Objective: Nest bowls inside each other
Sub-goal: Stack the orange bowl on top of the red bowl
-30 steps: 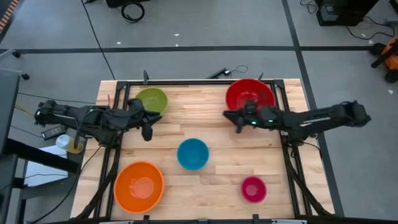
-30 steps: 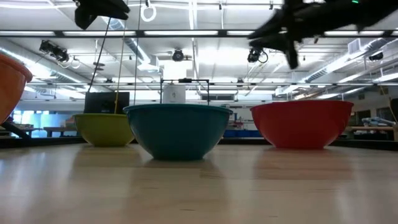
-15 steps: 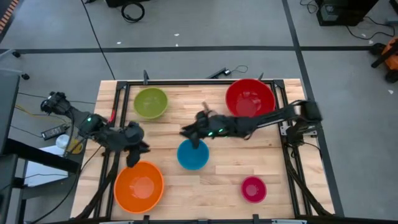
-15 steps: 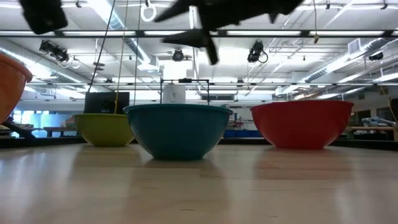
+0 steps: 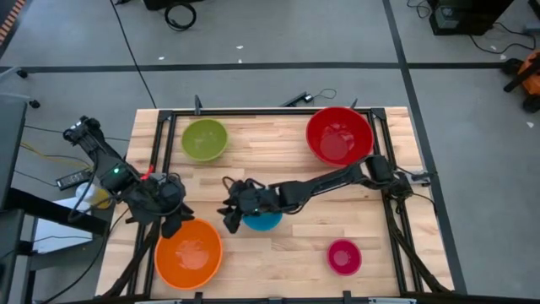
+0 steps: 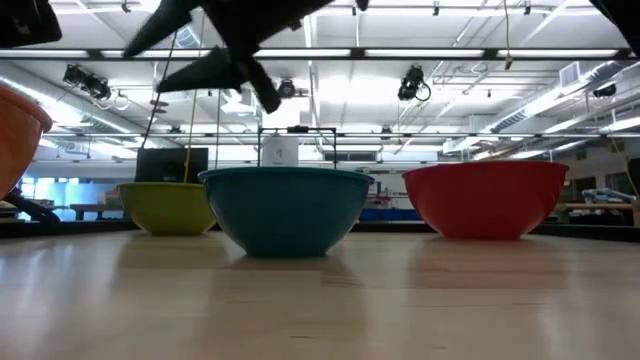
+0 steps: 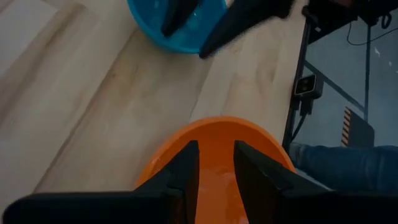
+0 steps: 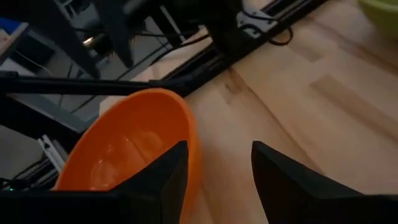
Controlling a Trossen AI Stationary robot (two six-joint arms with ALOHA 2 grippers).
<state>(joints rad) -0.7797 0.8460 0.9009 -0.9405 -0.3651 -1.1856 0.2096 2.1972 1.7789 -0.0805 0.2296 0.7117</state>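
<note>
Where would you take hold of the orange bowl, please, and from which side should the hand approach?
Grip the rim of the orange bowl, one finger inside the wall and one outside, coming down from above. It sits upright and empty, mouth up, so the thin rim is the only part narrow enough to pinch. The left hand hovers over the rim's far edge, its fingers parted, which probably suits that approach.

Five upright bowls lie apart: red (image 5: 339, 135), orange (image 5: 188, 253), green (image 5: 205, 139), blue (image 5: 263, 221), pink (image 5: 343, 257).

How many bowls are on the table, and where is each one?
5. Lime green bowl at the far left, red bowl far right, blue bowl in the middle, partly under the right arm, orange bowl near left, pink bowl near right. None nested.
</note>
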